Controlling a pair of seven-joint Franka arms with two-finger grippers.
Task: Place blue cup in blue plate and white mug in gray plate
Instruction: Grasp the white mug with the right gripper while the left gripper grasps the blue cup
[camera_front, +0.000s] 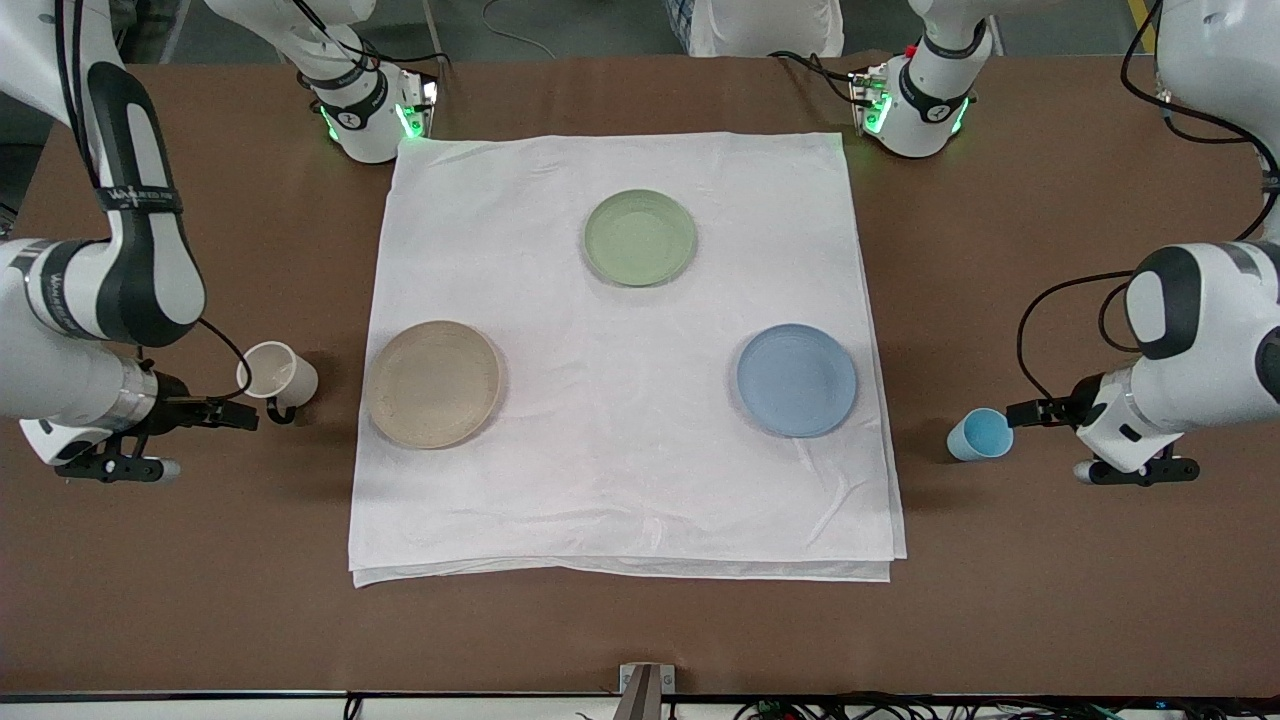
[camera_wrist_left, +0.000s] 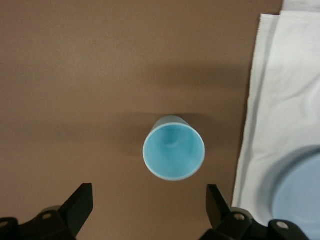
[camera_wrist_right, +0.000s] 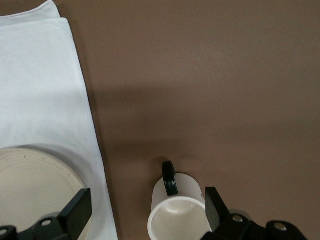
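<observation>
The white mug (camera_front: 277, 374) stands on the brown table beside the cloth, at the right arm's end. My right gripper (camera_front: 243, 415) is open beside it. In the right wrist view the mug (camera_wrist_right: 177, 212) lies partly between the open fingers (camera_wrist_right: 76, 212), close against one of them. The gray plate (camera_front: 433, 383) lies on the cloth beside the mug and also shows in the right wrist view (camera_wrist_right: 35, 190). The blue cup (camera_front: 980, 433) stands on the table at the left arm's end. My left gripper (camera_front: 1015, 412) is open, and the cup (camera_wrist_left: 174, 151) is just ahead of its fingertips (camera_wrist_left: 80, 202). The blue plate (camera_front: 797, 380) is empty.
A white cloth (camera_front: 620, 480) covers the middle of the table and carries all three plates. A pale green plate (camera_front: 640, 237) lies on it toward the robots' bases. The cloth's edge (camera_wrist_left: 260, 100) runs between the blue cup and the blue plate (camera_wrist_left: 302, 200).
</observation>
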